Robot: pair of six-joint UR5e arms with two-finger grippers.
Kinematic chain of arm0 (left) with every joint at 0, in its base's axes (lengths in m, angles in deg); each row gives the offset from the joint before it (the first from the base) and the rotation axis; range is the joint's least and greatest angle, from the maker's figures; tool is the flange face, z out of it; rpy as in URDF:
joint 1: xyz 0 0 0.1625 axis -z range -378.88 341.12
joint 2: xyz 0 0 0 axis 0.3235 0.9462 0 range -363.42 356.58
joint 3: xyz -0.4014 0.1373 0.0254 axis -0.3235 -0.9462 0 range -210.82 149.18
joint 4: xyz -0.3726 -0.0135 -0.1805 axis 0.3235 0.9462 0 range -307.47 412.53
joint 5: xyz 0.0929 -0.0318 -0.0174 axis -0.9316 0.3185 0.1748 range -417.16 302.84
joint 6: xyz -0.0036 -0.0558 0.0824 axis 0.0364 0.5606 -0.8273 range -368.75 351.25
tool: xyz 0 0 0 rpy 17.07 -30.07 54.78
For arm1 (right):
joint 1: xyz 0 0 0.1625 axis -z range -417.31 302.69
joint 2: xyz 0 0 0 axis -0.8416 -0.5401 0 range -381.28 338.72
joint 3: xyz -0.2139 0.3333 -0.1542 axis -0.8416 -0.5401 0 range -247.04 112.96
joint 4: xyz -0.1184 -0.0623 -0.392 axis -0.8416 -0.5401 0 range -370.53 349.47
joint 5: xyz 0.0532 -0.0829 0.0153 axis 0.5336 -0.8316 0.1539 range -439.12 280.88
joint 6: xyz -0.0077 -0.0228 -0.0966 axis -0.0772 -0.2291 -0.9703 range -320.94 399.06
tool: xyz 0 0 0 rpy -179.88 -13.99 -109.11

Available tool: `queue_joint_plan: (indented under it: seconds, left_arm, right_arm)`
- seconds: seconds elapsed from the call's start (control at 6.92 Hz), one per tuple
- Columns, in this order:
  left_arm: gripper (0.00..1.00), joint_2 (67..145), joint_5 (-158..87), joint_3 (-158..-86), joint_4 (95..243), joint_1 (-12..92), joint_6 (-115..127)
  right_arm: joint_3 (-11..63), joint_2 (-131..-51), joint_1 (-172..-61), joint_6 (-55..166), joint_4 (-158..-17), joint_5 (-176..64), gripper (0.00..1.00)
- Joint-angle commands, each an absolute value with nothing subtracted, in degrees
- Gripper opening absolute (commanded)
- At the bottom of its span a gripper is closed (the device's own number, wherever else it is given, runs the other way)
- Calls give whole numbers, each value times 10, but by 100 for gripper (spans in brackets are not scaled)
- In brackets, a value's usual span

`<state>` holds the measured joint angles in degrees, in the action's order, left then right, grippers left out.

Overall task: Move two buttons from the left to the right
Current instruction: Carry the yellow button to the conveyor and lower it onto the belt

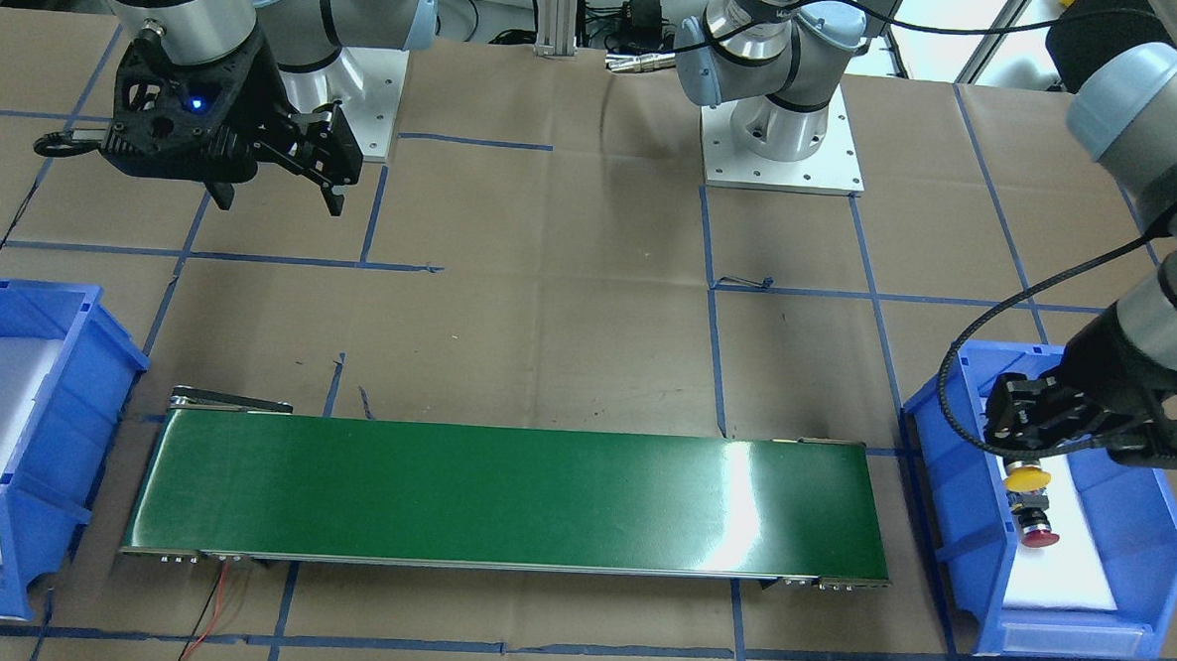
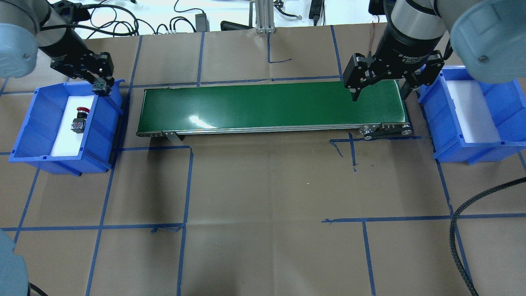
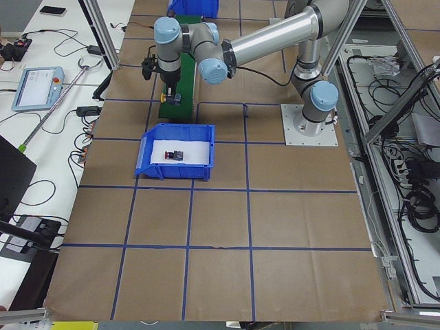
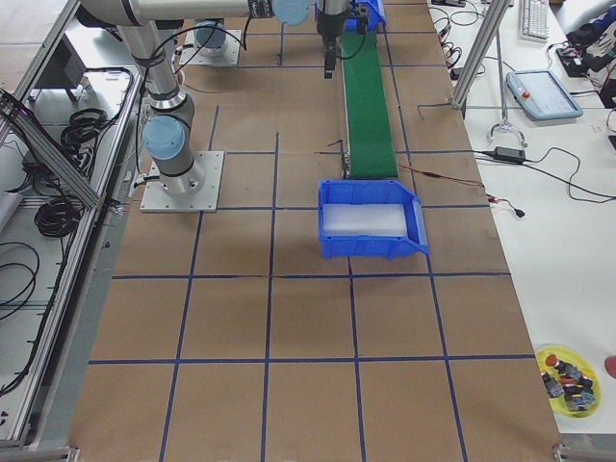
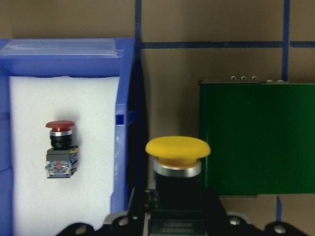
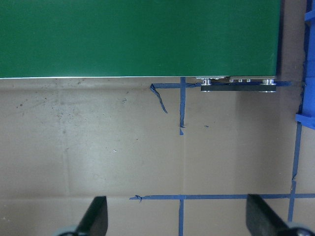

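Note:
My left gripper point(image 1: 1026, 444) is shut on the black body of the yellow-capped button point(image 5: 177, 147), held above the left blue bin's point(image 2: 28, 123) belt-side wall. In the front view the yellow cap point(image 1: 1027, 478) hangs just under the fingers. The red-capped button point(image 5: 60, 147) lies on its side on the white foam in that bin point(image 1: 1166, 535), also seen as the red button point(image 2: 79, 119) from overhead. My right gripper point(image 2: 380, 90) hangs open and holds nothing above the brown paper beside the green conveyor belt point(image 2: 267, 107).
A second blue bin point(image 2: 505, 115) with white foam stands off the belt's right end. Brown paper with blue tape lines covers the table. A black cable point(image 2: 472, 213) loops in at the right edge.

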<state>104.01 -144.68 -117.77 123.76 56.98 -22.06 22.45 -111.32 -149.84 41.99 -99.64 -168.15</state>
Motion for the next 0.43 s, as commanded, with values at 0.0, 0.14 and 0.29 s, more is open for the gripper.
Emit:
queue_joint_plan:
  seconds: [0.0, 0.14, 0.29]
  left_arm:
    - [6, 1082, -1473, -1197, 1181, 654, -135]
    - [6, 1104, -1479, -1209, 1148, 687, -116]
    - [6, 1127, -1479, -1224, 1107, 701, -114]
  right_arm:
    - [224, -1113, -1500, 420, -997, -1682, 100]
    - [222, -1113, -1499, 420, -998, -1681, 100]
    - [223, -1113, -1499, 420, -998, -1681, 100]
